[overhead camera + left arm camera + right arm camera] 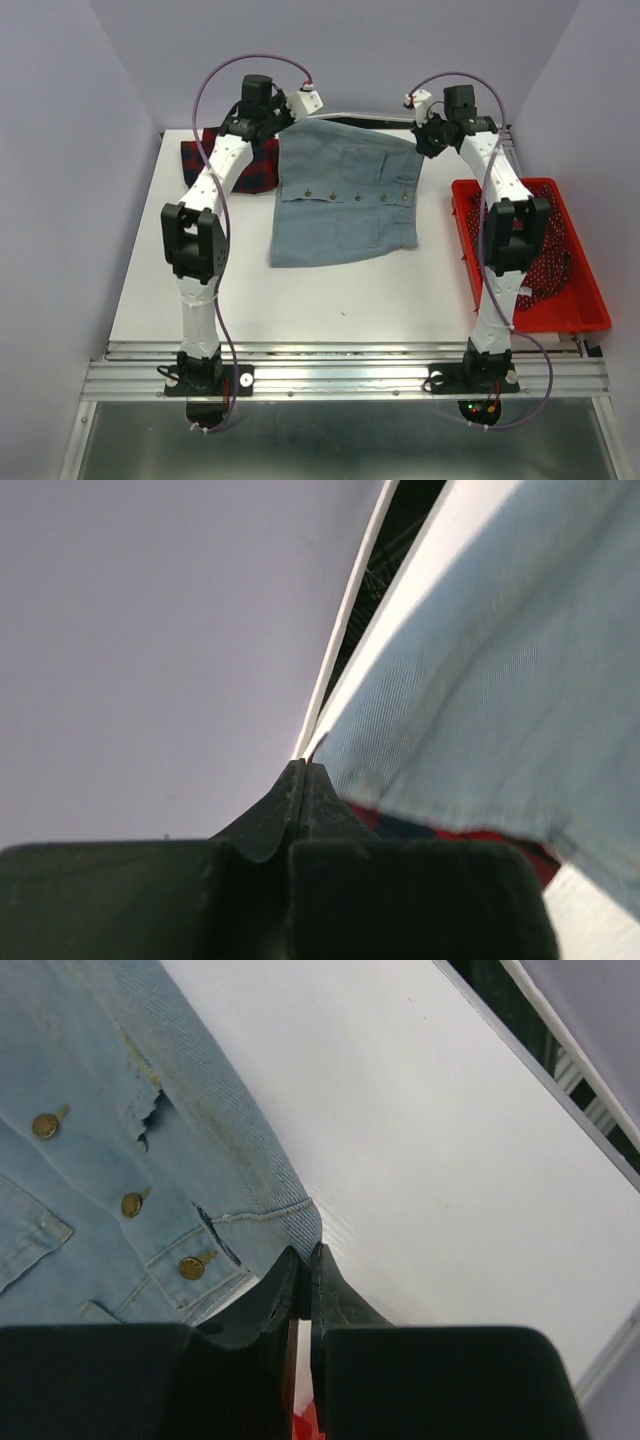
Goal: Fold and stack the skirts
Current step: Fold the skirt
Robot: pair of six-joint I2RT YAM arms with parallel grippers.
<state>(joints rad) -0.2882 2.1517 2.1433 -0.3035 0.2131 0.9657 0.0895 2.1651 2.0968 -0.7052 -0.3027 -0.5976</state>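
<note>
White surface (200, 290) is being enclosed by pale lilac panels (60, 200).

Denim skirt (345, 195) is being presented spread out, button front up, just beside the red basket (590, 310). Plaid skirt (255, 165) is being seen well apart from the basket, past the denim skirt and partly under the left arm (215, 180).

Left fingers (300, 780) are being clenched on the far corner of the denim skirt that lies away from the basket. Right fingers (316, 1260) are being clenched on the waistband corner nearest the basket.

Step judged: the far edge is being held up and drawn away to spread the skirt out.
- Both corners are best being moved together and level.
- The edge is best being held taut between them, so that no sag is being left mid-span.
- The edge is then being laid square on the surface.
- The basket-side corner is being carried clear of the basket's rim.

Not resolved:
- How much cloth is being caught by the left fingers cannot be told; only a thin edge is being shown at their tips.
- Dark dotted cloth (555, 265) in the basket is being masked by the right arm (505, 190), so its identity cannot be told.
</note>
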